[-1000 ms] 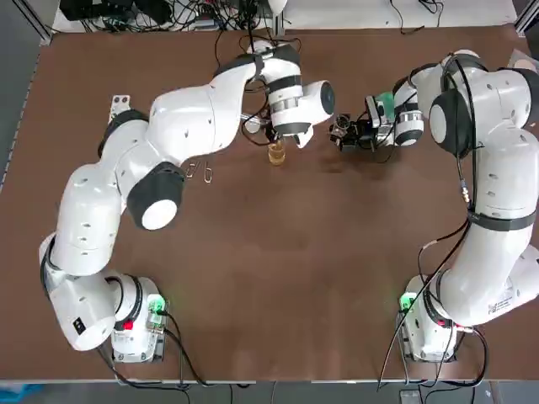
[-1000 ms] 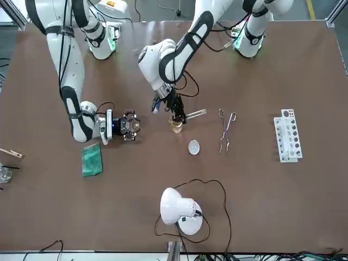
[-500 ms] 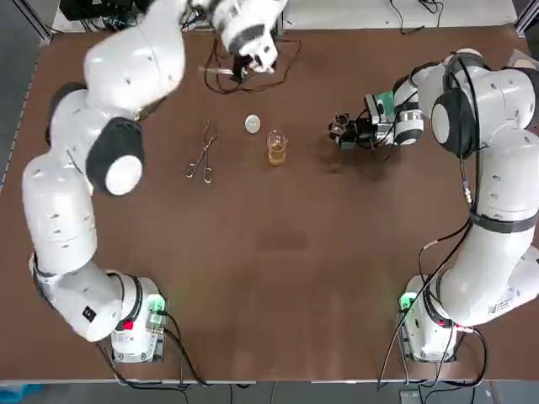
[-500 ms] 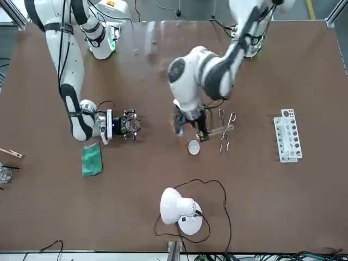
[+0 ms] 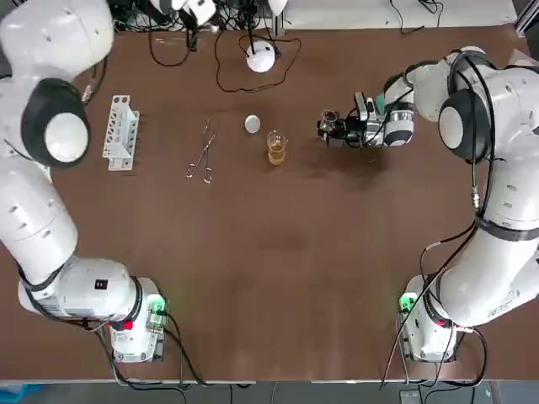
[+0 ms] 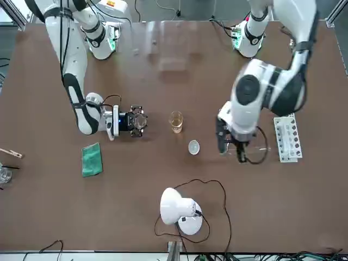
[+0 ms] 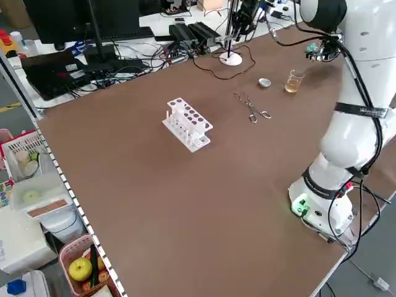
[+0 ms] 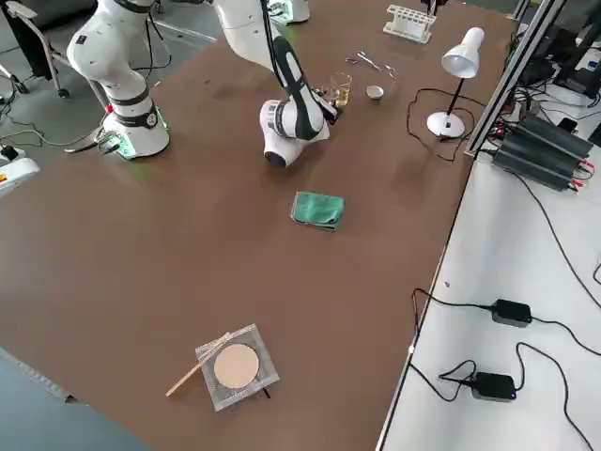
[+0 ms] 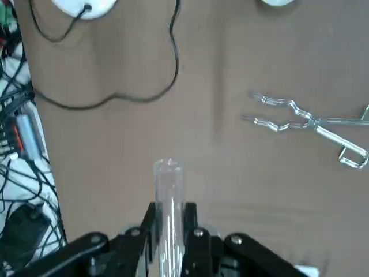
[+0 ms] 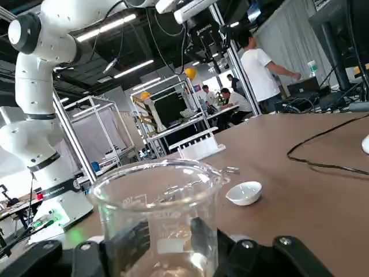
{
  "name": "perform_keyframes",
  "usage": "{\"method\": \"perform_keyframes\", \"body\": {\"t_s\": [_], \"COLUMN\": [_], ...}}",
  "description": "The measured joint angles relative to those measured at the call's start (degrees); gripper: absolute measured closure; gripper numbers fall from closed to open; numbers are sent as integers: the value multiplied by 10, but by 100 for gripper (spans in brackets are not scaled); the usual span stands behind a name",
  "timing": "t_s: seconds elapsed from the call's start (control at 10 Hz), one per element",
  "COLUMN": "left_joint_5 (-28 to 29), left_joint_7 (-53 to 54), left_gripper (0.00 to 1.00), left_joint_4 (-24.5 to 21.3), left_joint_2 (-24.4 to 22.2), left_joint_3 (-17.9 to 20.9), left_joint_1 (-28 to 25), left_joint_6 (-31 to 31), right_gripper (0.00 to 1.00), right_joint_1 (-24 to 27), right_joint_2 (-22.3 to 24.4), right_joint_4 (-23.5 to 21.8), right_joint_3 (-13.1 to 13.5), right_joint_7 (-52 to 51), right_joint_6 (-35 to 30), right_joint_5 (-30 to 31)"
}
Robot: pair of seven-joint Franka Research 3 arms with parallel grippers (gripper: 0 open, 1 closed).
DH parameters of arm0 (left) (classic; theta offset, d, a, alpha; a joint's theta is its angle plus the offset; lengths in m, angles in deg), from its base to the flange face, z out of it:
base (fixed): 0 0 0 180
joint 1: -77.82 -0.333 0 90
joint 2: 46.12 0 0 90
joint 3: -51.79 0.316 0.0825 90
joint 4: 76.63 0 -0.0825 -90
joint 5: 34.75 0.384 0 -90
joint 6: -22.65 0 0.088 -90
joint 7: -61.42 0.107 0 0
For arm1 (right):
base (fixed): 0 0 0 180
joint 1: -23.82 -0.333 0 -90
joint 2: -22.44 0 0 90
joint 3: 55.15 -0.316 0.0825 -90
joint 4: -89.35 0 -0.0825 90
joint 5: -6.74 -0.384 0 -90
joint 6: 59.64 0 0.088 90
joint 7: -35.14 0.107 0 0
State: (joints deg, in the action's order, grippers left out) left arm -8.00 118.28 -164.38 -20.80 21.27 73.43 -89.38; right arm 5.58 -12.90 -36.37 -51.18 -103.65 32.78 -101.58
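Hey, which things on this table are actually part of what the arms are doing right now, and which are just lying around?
In use: test tube in the left gripper; clear beaker in the right gripper.
Lying about: beaker of amber liquid, white dish, tongs, tube rack, lamp, green cloth.
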Motion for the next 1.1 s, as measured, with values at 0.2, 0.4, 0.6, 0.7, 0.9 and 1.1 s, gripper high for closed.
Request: {"method": "perform_keyframes", "body": {"t_s": [0.2,0.4,0.6,0.7,0.9,1.1], "left_joint_5": [-5,-82,-163,-184,-270,-378], "left_joint_7": [58,156,276,319,406,472], "left_gripper": [79,79,79,79,79,79], "left_joint_4": [-42,-63,-73,-78,-90,-115], "left_joint_2": [-2,-3,-3,-2,0,3], "left_joint_3": [-116,-188,-195,-196,-196,-195], "left_joint_1": [-169,-306,-393,-425,-485,-537], "left_joint_6": [-28,-33,-34,-34,-34,-32], "right_gripper": [58,58,58,58,59,59], "right_joint_1": [-2,-3,-4,-5,-5,-5], "right_joint_2": [10,23,39,49,79,100], "right_joint_4": [-13,-17,-19,-20,-20,-23], "right_joint_3": [-46,-98,-145,-166,-202,-224], "right_joint_7": [0,0,1,5,25,54], "right_joint_6": [39,92,140,167,221,249], "right_joint_5": [-51,-108,-166,-187,-223,-244]}}
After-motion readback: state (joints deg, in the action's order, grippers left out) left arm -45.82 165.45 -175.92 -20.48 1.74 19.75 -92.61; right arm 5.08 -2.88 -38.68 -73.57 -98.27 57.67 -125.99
